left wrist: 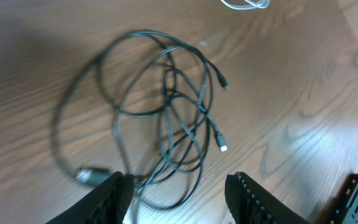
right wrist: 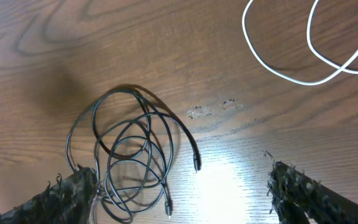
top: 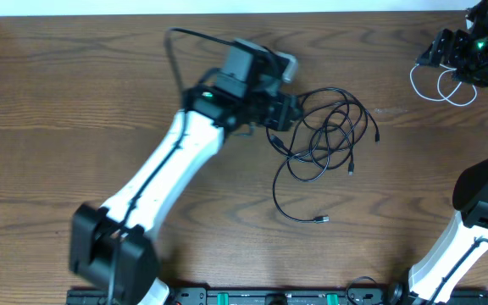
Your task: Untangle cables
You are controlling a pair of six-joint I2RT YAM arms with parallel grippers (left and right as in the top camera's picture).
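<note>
From overhead, the black cables [top: 324, 127] lay tangled mid-tabletop [top: 74, 93], just at the tip of the left arm [top: 176, 152]. The white cable [top: 443, 85] lay well apart, beside the right jaws. In the left wrist view, the left jaws stood spread, and the tangle's nearest loops ran between them, perhaps untouched. In the right wrist view, the right jaws gaped wide, gripping nothing, with the black cables near one side.

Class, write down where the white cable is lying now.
Overhead view: the white cable lies top right, beside the right arm's jaws, apart from the black tangle.
</note>
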